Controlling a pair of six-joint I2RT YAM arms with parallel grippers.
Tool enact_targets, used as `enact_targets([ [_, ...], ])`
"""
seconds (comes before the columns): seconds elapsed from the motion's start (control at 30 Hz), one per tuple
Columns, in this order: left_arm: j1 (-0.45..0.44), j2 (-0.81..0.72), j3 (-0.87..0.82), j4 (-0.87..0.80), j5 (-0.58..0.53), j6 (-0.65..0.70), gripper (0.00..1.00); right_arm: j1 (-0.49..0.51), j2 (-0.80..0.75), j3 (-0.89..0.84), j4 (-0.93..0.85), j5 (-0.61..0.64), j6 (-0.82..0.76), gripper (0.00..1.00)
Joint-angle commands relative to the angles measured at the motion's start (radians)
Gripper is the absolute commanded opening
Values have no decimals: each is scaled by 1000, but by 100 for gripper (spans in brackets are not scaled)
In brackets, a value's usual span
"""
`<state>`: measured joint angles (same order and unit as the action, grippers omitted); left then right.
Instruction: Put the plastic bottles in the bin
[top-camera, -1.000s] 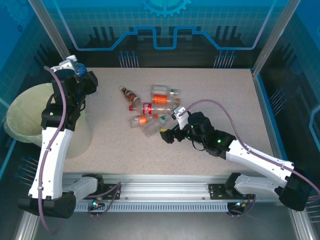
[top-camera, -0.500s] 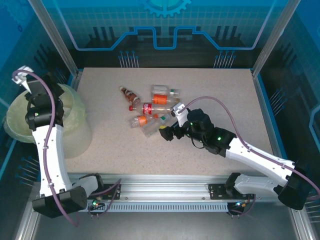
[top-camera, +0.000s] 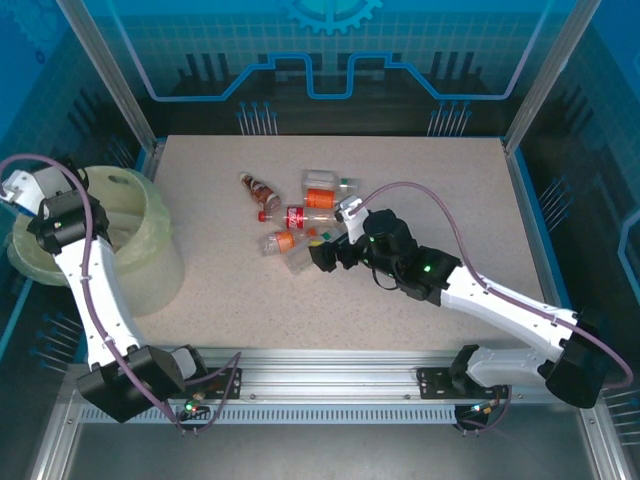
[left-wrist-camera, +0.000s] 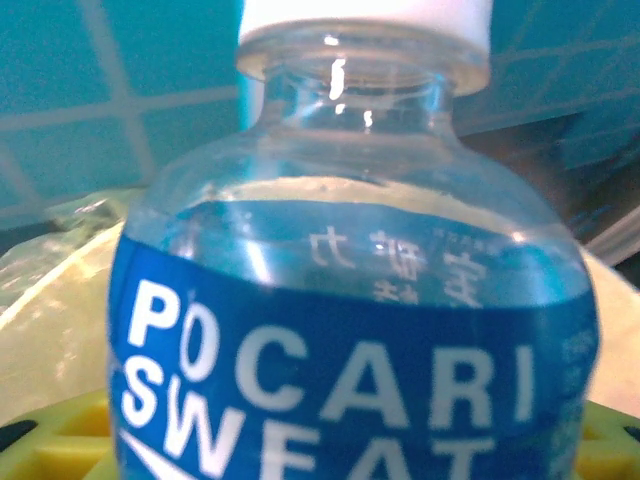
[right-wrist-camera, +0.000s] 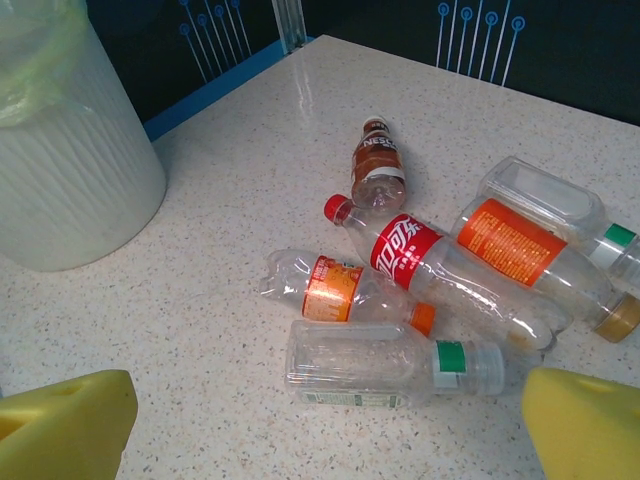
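Just swung across to the bin (top-camera: 150, 255): left gripper (top-camera: 18, 188), squeezed tight on the Pocari Sweat bottle (left-wrist-camera: 350, 310). Nearly time to drop it in. Slid closer to the green-capped bottle (right-wrist-camera: 385, 365) on the table (top-camera: 450, 180): right gripper (top-camera: 322, 256), wide open.

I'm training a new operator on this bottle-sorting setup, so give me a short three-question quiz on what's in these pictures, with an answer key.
1. True or false: the right gripper is shut on a bottle.
2. The blue-labelled bottle held in the left gripper has which cap colour? A red, B white, C green.
3. How many bottles lie on the table?
Key: 1 false, it is open and empty. 2 B. 3 six.
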<state>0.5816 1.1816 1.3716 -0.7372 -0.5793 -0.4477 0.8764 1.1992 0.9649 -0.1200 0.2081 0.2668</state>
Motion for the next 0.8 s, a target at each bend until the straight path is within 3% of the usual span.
enact_targets([
  [0.0,23,1,1,-105,-85,-100,59,12,30,52,-11,25,38,100],
  [0.1,42,-7,-1,-142,-109,-147,65,13,59,84,-45,28,40,100],
  [0.27,47,7,43,-202,-97,-194,85,17,100,107,-50,54,58,100],
  [0.43,47,-6,65,-198,-76,-187,96,17,136,88,13,99,97,100],
  [0.6,46,-8,72,-180,68,-149,99,17,170,81,-5,220,206,100],
  [0.77,25,-8,121,-168,378,-11,99,13,175,31,-60,379,431,100],
])
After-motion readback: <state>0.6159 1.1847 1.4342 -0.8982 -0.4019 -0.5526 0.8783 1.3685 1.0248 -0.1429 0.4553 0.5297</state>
